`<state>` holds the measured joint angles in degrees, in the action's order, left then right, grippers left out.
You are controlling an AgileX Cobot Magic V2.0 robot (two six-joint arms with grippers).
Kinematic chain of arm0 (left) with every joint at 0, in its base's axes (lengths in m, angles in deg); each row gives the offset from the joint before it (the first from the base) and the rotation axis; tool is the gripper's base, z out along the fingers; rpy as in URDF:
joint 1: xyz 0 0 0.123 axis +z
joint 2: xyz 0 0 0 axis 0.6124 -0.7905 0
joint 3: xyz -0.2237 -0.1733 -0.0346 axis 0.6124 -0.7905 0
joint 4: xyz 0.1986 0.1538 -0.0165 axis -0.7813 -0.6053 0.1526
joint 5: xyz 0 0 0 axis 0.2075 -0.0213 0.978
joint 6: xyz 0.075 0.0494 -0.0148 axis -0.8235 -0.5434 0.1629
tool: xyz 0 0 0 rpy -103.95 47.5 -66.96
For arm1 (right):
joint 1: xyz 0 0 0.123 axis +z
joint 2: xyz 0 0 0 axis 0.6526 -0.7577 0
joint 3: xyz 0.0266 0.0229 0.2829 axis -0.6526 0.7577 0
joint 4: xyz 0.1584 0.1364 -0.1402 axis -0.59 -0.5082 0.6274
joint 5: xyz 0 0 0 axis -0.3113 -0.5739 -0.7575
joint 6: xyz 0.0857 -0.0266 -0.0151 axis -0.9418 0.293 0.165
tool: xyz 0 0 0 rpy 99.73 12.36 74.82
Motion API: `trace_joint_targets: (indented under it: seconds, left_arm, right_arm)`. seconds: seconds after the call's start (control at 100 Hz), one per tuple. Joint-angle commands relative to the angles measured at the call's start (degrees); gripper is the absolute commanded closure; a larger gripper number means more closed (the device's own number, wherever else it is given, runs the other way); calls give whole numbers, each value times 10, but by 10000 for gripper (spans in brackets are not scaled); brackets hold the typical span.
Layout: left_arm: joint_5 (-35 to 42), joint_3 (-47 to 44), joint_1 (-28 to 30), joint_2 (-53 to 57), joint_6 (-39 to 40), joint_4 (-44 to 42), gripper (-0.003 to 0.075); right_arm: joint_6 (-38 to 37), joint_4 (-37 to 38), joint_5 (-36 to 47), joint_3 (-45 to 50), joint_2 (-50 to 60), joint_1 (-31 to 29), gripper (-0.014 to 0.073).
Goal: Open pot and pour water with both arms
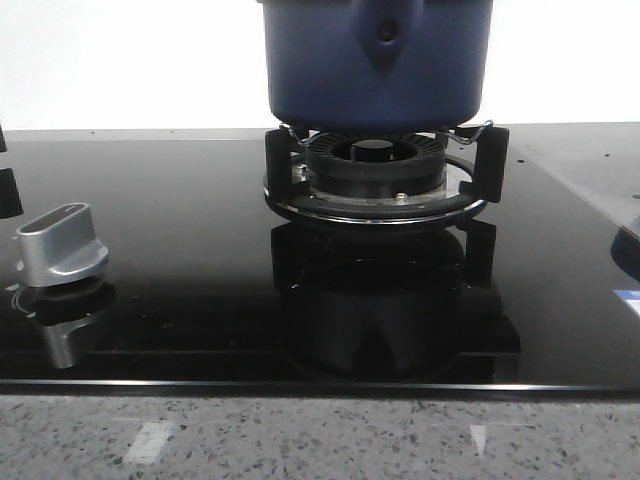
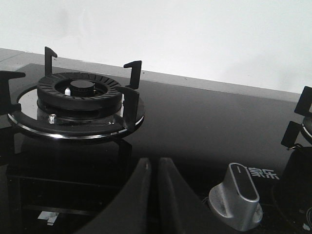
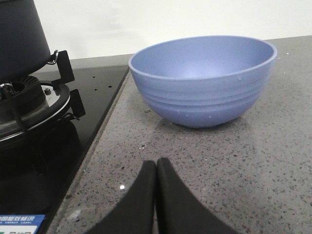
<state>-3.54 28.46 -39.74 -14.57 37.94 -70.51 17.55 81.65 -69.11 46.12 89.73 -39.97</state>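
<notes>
The dark-blue pot (image 1: 377,62) stands on the right burner (image 1: 378,175) of the black glass hob; its triangular handle mount with one hole faces the front camera and its top is cut off by the frame, so the lid is out of view. Its dark side also shows in the right wrist view (image 3: 22,36). My left gripper (image 2: 152,164) is shut and empty, low over the hob between the bare left burner (image 2: 78,97) and a silver knob (image 2: 237,196). My right gripper (image 3: 156,165) is shut and empty above the grey speckled counter, in front of a light-blue bowl (image 3: 204,80).
Another silver knob shows in the front view (image 1: 62,243) at the hob's left. The bare burner has tall black pan supports (image 2: 132,73). The speckled counter (image 1: 320,440) runs along the hob's front and right. A white wall stands behind.
</notes>
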Motion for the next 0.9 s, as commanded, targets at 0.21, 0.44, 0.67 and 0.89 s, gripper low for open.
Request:
trace_joint_targets:
  seconds: [0.21, 0.44, 0.67, 0.89]
  left_arm:
    - [42, -18, 3, 16, 6, 2, 740]
    - [42, -18, 3, 16, 6, 2, 741]
    - [42, -18, 3, 16, 6, 2, 741]
    - [42, -18, 3, 16, 6, 2, 741]
  right_arm:
    - [1, 7, 43, 14, 13, -2, 639]
    - [1, 7, 43, 14, 13, -2, 639]
    - [1, 7, 43, 14, 13, -2, 639]
    - [1, 7, 65, 14, 13, -2, 639]
